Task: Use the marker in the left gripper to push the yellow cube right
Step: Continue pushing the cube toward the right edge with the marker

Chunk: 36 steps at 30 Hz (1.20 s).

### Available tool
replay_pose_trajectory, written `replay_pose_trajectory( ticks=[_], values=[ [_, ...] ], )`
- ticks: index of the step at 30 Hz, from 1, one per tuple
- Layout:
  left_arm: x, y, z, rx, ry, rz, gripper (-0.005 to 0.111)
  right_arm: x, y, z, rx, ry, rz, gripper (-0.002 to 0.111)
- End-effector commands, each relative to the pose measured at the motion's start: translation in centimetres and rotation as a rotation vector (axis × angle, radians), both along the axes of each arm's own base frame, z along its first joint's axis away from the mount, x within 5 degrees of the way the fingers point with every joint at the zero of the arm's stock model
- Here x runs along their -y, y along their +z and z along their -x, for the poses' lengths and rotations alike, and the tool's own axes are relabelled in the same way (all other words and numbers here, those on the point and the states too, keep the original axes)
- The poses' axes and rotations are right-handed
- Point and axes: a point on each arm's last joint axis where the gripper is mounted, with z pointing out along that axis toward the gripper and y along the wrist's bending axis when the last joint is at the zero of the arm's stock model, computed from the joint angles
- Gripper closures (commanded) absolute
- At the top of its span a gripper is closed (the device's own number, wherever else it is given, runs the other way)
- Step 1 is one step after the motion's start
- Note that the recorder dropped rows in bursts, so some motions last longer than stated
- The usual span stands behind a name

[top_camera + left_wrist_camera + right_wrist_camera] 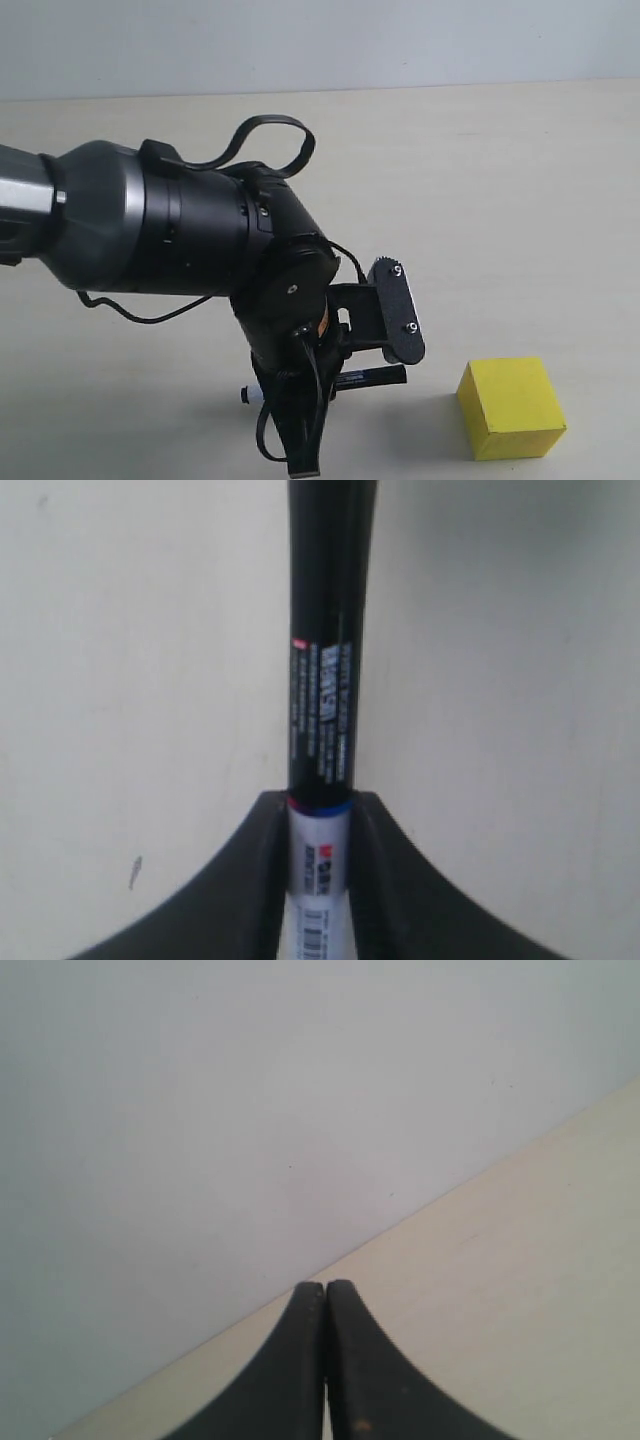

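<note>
In the exterior view the yellow cube [510,408] sits on the table at the lower right. My left gripper [350,380] is to its left, shut on the marker [375,377], which lies level with its black end pointing toward the cube. A short gap separates that end from the cube's left face. The left wrist view shows the marker [325,680] clamped by its white barrel between the fingers [265,860], the black cap sticking out ahead of the left gripper [320,805]. The cube is out of both wrist views. My right gripper [325,1285] is shut on nothing.
The bulky black left arm [150,220] with looping cables fills the left and middle of the exterior view. A pale table [500,200] spreads behind and to the right of the cube. The right wrist view faces a grey wall [250,1090] and the table's far edge.
</note>
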Motion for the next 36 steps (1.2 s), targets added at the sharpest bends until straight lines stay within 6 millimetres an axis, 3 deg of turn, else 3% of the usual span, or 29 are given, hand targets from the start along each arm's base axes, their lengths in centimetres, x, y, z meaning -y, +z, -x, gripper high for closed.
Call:
replay_pose_trajectory(
  ticks=[1,16,27,36],
  values=[
    [0.7,-0.6,-0.2,-0.023,0.002,-0.044,0.107,0.0,-0.1,0.0,0.004,-0.006,0.014,0.108],
    [5.9,-0.6,0.5,-0.007,-0.079,-0.013,0.107,0.0,-0.1,0.0,0.004,-0.006,0.014,0.108],
    [3.9,-1.1,-0.3,-0.038,-0.104,-0.164,0.107,0.0,-0.1,0.0,0.004,-0.006,0.014,0.108],
    [5.4,-0.4,0.2,-0.014,-0.199,-0.073,0.107,0.0,-0.1,0.0,0.004,-0.006,0.016,0.108]
  ],
)
